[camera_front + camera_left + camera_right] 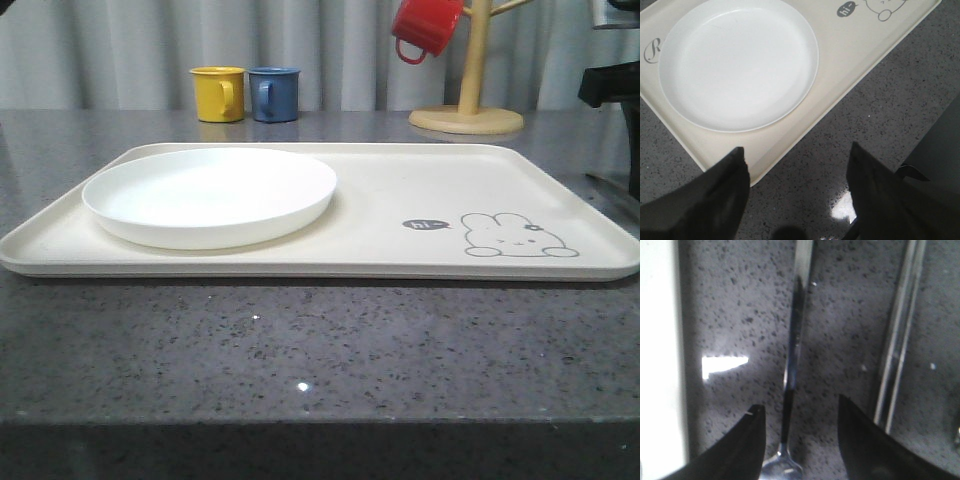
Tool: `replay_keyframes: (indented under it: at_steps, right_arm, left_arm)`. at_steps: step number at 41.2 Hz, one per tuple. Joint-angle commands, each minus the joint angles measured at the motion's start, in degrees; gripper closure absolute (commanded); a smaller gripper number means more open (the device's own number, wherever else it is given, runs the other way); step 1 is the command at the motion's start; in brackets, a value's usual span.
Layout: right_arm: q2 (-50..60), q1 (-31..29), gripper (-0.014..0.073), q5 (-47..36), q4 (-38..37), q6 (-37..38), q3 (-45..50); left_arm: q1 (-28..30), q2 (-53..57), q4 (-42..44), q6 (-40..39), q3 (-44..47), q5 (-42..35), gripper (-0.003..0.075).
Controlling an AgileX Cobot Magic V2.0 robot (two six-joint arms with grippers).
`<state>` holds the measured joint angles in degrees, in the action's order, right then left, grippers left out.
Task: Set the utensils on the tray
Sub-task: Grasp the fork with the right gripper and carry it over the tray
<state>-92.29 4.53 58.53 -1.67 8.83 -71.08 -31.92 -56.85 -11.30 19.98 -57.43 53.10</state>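
My right gripper (800, 412), jaws apart and empty, straddles the spoon (791, 365), whose handle runs lengthwise between them, beside the tray (660, 340).

the tray (400, 215) looks matt cream plastic, the plate (210, 195) smooth glossy white. the speckled grey counter (300, 340) is polished stone. spoon (790, 390) and chopsticks (897, 340) are shiny metal; the mug stand (470, 70), pale wood.
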Motion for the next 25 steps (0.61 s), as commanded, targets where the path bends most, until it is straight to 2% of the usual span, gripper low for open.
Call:
replay_keyframes:
  at_steps: [1, 12, 15, 21, 25]
  right_arm:
    - [1.8, -0.3, 0.0233, -2.8, 0.8, 0.1, -1.9]
    - [-0.1, -0.3, 0.0251, -3.9, 1.0, 0.1, -1.9]
    - [-0.2, -0.3, 0.0312, -3.7, 1.0, 0.1, -1.9]
    - [-0.2, -0.3, 0.0492, -3.7, 1.0, 0.1, -1.9]
    - [-0.2, -0.3, 0.0556, -3.5, 1.0, 0.1, -1.9]
  left_arm:
    - [0.0, 0.3, -0.9, -0.7, -1.5, -3.3, 0.0300]
    - [0.0, 0.3, -0.9, -0.7, -1.5, -3.3, 0.0300]
    - [0.0, 0.3, -0.9, -0.7, -1.5, -3.3, 0.0300]
    - [0.0, 0.3, -0.9, -0.7, -1.5, -3.3, 0.0300]
    - [0.0, 0.3, -0.9, -0.7, -1.5, -3.3, 0.0300]
